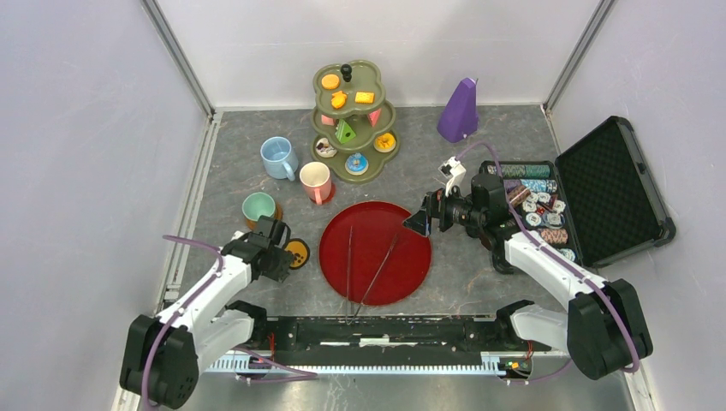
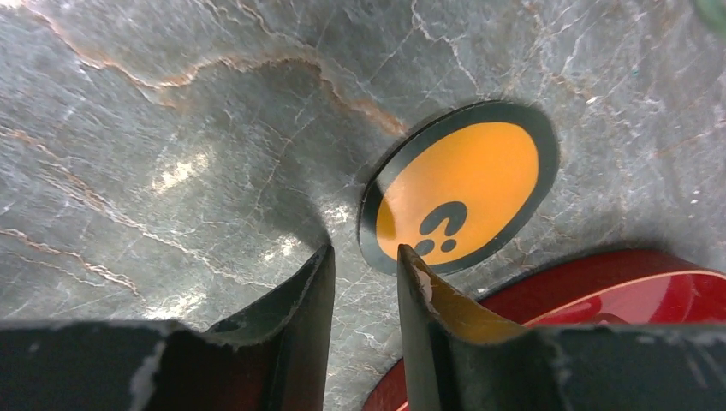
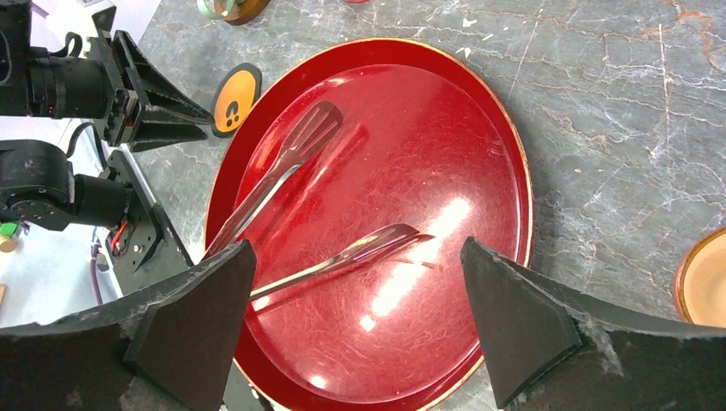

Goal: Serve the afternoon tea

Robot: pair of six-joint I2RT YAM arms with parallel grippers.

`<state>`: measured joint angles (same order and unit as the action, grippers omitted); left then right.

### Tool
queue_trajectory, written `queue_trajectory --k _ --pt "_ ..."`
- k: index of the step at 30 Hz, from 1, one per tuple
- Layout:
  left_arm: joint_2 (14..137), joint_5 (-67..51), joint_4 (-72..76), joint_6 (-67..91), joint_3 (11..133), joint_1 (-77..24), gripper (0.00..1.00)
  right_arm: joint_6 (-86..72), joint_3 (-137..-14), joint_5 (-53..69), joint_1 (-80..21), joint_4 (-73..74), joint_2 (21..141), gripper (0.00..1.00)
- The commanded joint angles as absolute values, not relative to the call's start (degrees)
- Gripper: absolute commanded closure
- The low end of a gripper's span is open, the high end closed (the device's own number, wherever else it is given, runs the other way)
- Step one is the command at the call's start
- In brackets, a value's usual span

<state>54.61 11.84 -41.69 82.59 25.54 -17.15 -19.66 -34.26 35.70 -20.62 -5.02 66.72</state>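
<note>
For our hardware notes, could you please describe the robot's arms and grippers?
The left arm and right arm are white links with black joints and bases, each trailed by a purple cable. The left gripper and right gripper have black wedge-shaped fingers with scuffed edges.

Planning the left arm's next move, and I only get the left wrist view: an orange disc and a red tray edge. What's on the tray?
Observer: Metal tongs lie on the tray.
Operator: Where are the mugs?
Observer: The blue mug, pink mug and green mug stand left of the tiered stand.
Operator: And the right gripper?
Observer: The right gripper is open, over the tray's right rim.
</note>
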Motion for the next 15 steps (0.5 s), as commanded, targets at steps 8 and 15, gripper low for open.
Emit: queue_trajectory --k 8,15 --pt "66.44 13.05 -31.55 86.08 28.19 -19.85 0.64 -16.16 -36.86 30.29 -20.65 -0.46 63.21 0.02" --pt "72.94 15.96 -30.5 85.54 32.7 -19.82 0.65 -15.1 -36.48 28.35 -20.67 2.46 61.78 0.02"
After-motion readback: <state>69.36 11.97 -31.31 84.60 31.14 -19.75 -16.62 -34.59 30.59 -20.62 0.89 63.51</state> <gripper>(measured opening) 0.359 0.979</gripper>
